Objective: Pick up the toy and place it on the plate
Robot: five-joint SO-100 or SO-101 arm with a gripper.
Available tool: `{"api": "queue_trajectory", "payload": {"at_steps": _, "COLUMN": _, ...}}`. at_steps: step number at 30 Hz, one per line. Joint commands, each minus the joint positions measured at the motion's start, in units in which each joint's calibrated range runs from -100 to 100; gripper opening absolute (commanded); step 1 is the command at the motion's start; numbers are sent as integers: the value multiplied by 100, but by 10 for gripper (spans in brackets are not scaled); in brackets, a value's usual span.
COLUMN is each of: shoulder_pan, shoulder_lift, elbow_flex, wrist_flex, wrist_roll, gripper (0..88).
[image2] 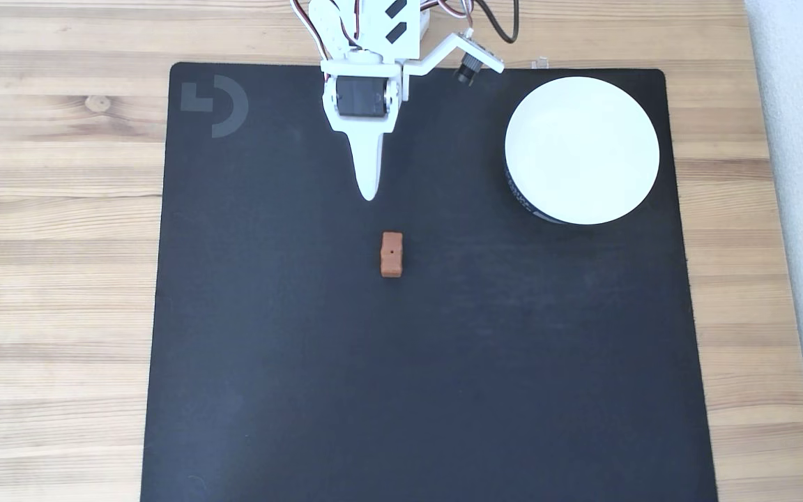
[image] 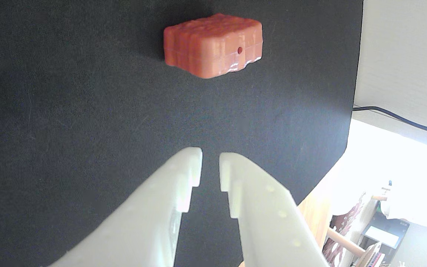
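Small reddish-brown toy (image2: pixel 391 254) lying mid-mat, white plate (image2: pixel 582 150) well apart at upper right, empty

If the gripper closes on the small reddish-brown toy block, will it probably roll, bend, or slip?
The toy block looks stiff and flat-sided, lying on the black mat, so it probably will not roll or bend. Its glossy, bumpy sides may slip a little between the smooth white fingers. Being tiny beside the plate, it is likely light.
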Motion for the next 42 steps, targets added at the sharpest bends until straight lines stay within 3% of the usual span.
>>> {"api": "queue_trajectory", "payload": {"at_steps": 1, "shoulder_pan": 84, "shoulder_lift": -83, "elbow_flex": 50, "wrist_flex": 12, "wrist_roll": -17, "gripper": 23}}
{"api": "queue_trajectory", "payload": {"at_steps": 23, "shoulder_pan": -58, "shoulder_lift": 150, "elbow_flex": -563, "wrist_flex": 215, "wrist_roll": -28, "gripper": 23}}
{"api": "queue_trajectory", "payload": {"at_steps": 42, "shoulder_pan": -75, "shoulder_lift": 5544, "elbow_flex": -5403, "wrist_flex": 240, "wrist_roll": -7, "gripper": 23}}
